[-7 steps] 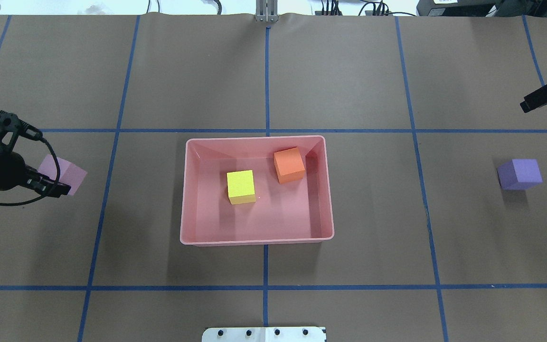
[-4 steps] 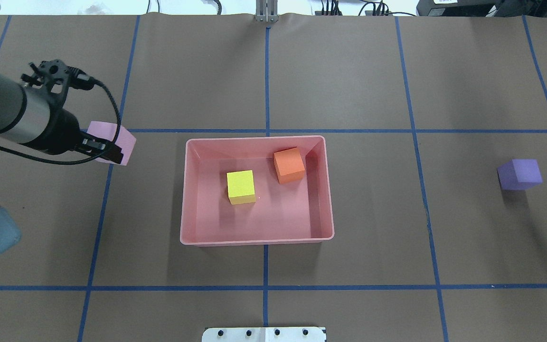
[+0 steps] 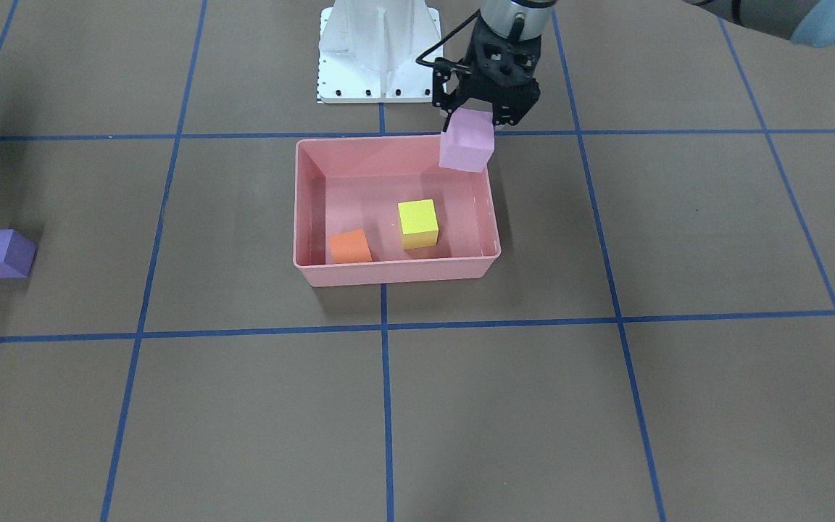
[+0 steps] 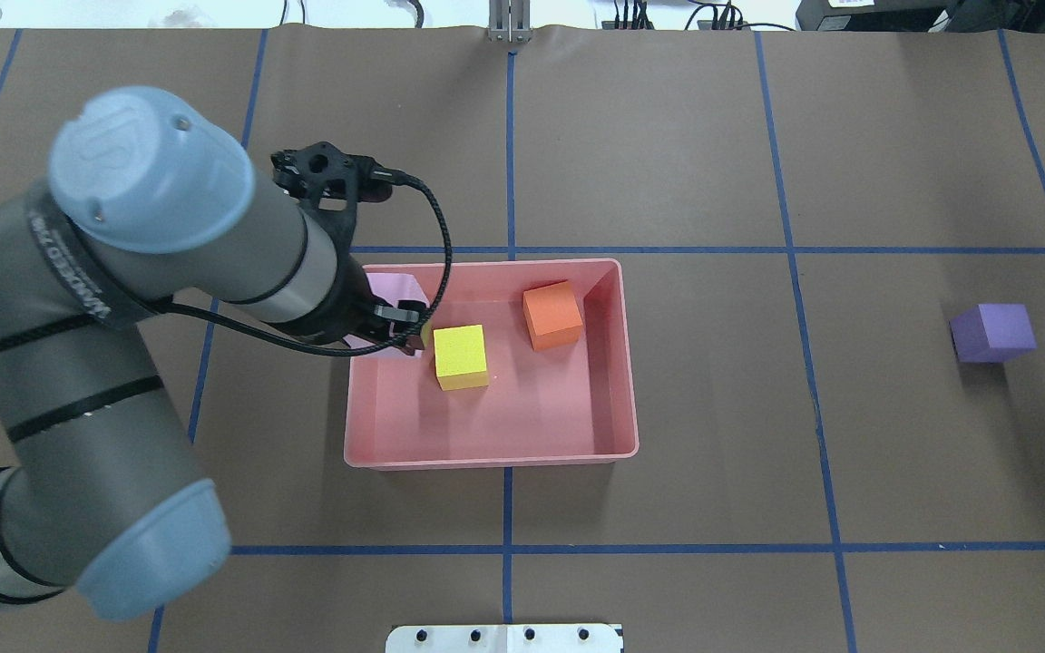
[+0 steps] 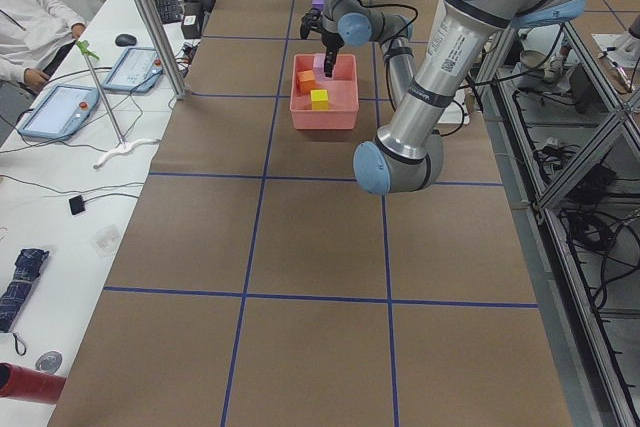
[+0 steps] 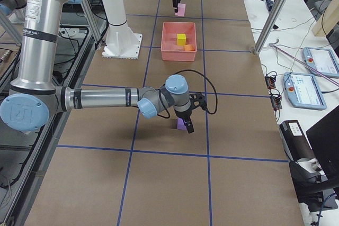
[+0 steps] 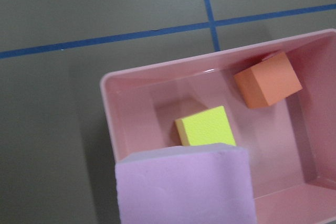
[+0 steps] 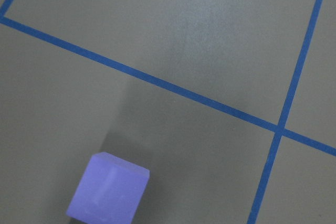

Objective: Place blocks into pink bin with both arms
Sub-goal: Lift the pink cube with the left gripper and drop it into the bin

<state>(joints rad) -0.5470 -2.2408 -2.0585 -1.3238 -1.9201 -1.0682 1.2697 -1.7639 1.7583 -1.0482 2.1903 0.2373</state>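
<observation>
My left gripper [image 3: 470,122] is shut on the light pink-lilac cube [image 3: 467,141] and holds it above the left end of the pink bin [image 3: 396,274]. In the overhead view the arm hides most of that cube [image 4: 385,287]. The left wrist view shows it [image 7: 184,187] over the bin's rim [image 7: 107,108]. The yellow cube [image 4: 460,355] and the orange cube [image 4: 552,314] lie inside the bin [image 4: 486,461]. The dark purple cube [image 4: 991,332] sits on the table far right. My right gripper [image 6: 188,126] hovers beside it; I cannot tell whether it is open or shut.
The white pedestal base [image 3: 377,51] stands at the robot's side of the table, behind the bin. Blue tape lines cross the brown table cover. The left arm's big elbow [image 4: 151,172] hangs over the table's left half.
My left arm has carried the pink-lilac cube rightward, from the table's left side to above the bin's left end. The right gripper has slid out of the overhead view at the right edge.
</observation>
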